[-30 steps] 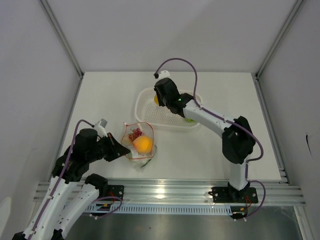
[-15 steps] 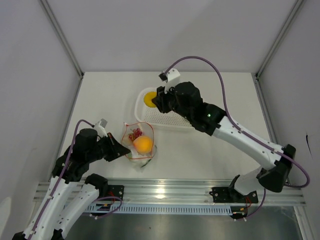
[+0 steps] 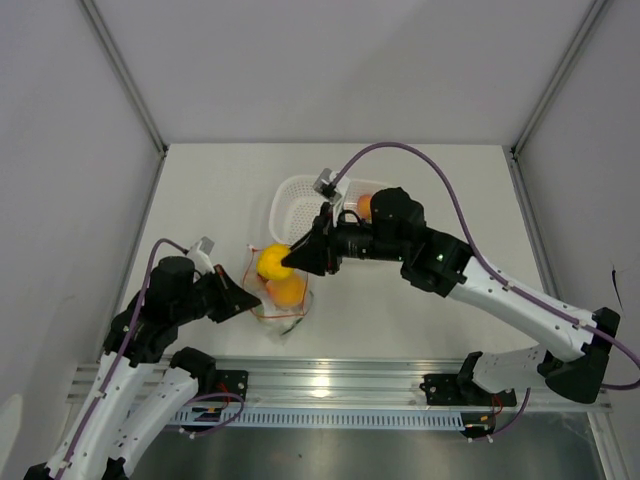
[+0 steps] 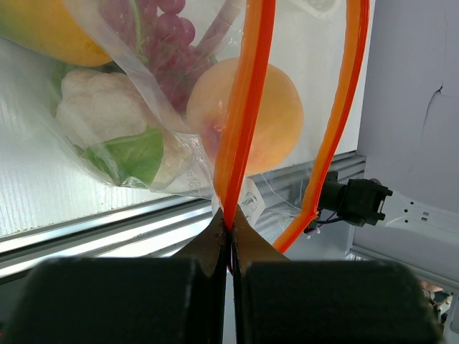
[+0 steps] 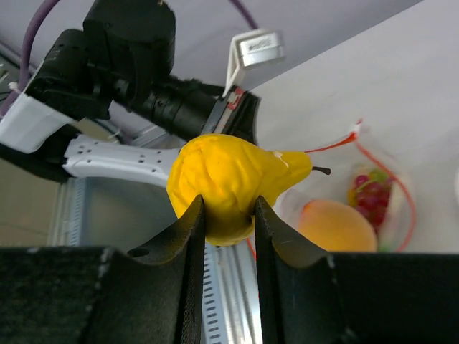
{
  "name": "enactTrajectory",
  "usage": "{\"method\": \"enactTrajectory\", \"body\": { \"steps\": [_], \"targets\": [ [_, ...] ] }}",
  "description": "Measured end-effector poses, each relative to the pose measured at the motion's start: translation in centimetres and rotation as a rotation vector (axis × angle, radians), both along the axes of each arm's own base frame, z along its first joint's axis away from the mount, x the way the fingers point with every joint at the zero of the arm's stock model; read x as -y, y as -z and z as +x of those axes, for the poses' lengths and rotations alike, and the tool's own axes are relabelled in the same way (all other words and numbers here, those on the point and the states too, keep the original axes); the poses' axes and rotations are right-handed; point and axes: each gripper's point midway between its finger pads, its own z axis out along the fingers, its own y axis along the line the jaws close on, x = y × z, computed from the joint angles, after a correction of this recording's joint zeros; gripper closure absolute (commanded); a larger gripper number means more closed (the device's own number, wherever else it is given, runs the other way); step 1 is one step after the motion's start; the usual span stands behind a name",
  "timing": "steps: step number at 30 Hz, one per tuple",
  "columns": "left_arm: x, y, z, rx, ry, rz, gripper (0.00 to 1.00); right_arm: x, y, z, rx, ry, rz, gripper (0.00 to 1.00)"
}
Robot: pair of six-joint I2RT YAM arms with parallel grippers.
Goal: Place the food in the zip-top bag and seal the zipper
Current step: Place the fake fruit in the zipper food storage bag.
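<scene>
Yellow pear [image 3: 273,262] in right tool [image 5: 228,213] hangs over the open zipper [image 4: 247,107] rim.

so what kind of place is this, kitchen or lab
Probably a robot lab cell, not a kitchen: a white table boxed in by grey panels, an aluminium rail along its near edge, and a yellow toy pear.

Left arm [image 3: 150,320] sits folded low at the near left, wrist aimed toward the middle, left gripper [image 3: 243,300] pinched tight on the zipper [image 4: 246,107]. Right arm [image 3: 500,295] swings its elbow far right, forearm stretched long to the left, right gripper [image 3: 287,262] clamping the pear [image 5: 215,179] between both fingers.
</scene>
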Motion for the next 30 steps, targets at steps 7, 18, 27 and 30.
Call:
{"method": "enactTrajectory", "body": {
  "steps": [7, 18, 27, 30],
  "targets": [
    [0.0, -0.9, 0.1, 0.018, -0.001, -0.007, 0.99, -2.3, 5.5, -1.6, -0.183, -0.148, -0.06, 0.85],
    [-0.1, -1.2, -0.1, 0.019, -0.002, -0.006, 0.99, -3.8, 7.2, 0.1, -0.297, -0.196, -0.007, 0.85],
    [-0.1, -1.2, -0.2, 0.019, -0.003, -0.006, 1.0, -5.3, 11.3, 2.9, -0.39, -0.161, -0.045, 0.84],
    [-0.1, -1.2, -0.2, 0.019, -0.003, -0.006, 0.99, -5.3, 11.6, 3.0, -0.378, -0.161, -0.053, 0.82]
  ]
}}
